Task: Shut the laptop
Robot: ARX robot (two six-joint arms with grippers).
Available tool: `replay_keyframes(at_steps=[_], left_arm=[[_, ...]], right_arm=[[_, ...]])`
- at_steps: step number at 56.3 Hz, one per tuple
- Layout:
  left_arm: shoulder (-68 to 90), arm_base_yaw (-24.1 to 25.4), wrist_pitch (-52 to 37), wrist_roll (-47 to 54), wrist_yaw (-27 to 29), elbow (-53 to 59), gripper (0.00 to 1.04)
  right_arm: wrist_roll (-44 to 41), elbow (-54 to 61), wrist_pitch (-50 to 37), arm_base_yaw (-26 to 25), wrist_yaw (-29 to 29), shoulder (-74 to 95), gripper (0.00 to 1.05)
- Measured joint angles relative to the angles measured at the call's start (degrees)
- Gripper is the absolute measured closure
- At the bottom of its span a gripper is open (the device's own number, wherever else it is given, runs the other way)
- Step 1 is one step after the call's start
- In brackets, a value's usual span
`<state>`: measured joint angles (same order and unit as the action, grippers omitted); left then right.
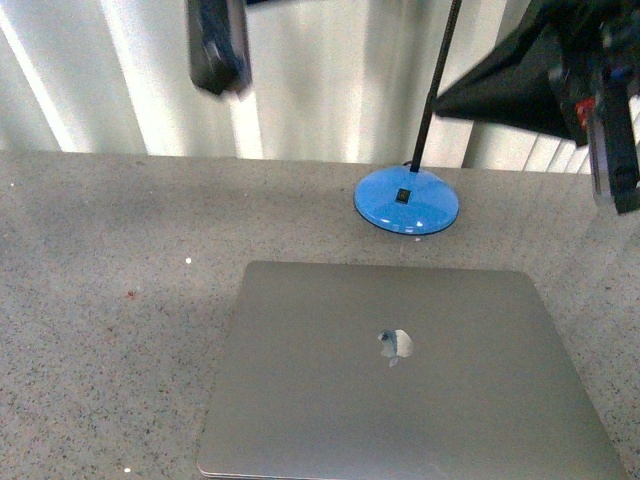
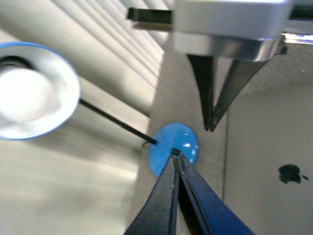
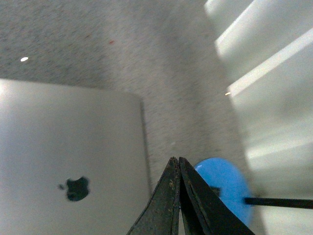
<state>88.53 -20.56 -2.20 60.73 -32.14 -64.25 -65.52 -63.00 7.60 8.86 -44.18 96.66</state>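
Note:
The silver-grey laptop point(image 1: 410, 390) lies flat on the speckled table with its lid down and the apple logo point(image 1: 396, 345) facing up. My left gripper point(image 1: 218, 48) hangs blurred, high above the table's far left, away from the laptop. My right gripper point(image 1: 612, 130) is raised at the far right. In the left wrist view the left gripper point(image 2: 175, 152) is shut and empty over the blue lamp base, with the laptop point(image 2: 264, 171) to one side. In the right wrist view the right gripper point(image 3: 176, 159) is shut and empty beyond the edge of the laptop point(image 3: 68, 161).
A desk lamp stands just behind the laptop on a round blue base point(image 1: 407, 200), its thin black pole point(image 1: 437, 80) rising from it. Its lit head point(image 2: 29, 90) shows in the left wrist view. White ribbed wall panels point(image 1: 330, 70) run along the table's far edge.

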Motion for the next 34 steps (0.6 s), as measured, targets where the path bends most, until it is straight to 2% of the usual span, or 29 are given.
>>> replay_keyframes(at_steps=[12,15,23,27,34], left_arm=[[-13.5,7.3,-7.0,-10.3,-0.3,6.3,1.01],[-17.2,10.9,-9.3,-14.7,0.2,8.1,1.01],[-22.0,22.3,-15.6,-28.3,2.9,11.8,1.01],[-22.3,26.7,-17.9,-33.8,3.9,12.9,1.01],[-23.0,33.5,-18.8,-42.9,6.2,13.3,1.0]], right_arm=[[11.4,7.1,-19.9,0.4,6.1,-10.9,1.02],[16.2,8.5,-27.1,-0.1,9.0,-14.4,1.02],[27.8,9.5,-39.5,-2.6,18.1,-19.8,1.02],[32.7,10.3,-42.2,-3.4,22.1,-22.1,1.02],[36.9,11.6,-44.0,-4.2,25.7,-25.8,1.02]])
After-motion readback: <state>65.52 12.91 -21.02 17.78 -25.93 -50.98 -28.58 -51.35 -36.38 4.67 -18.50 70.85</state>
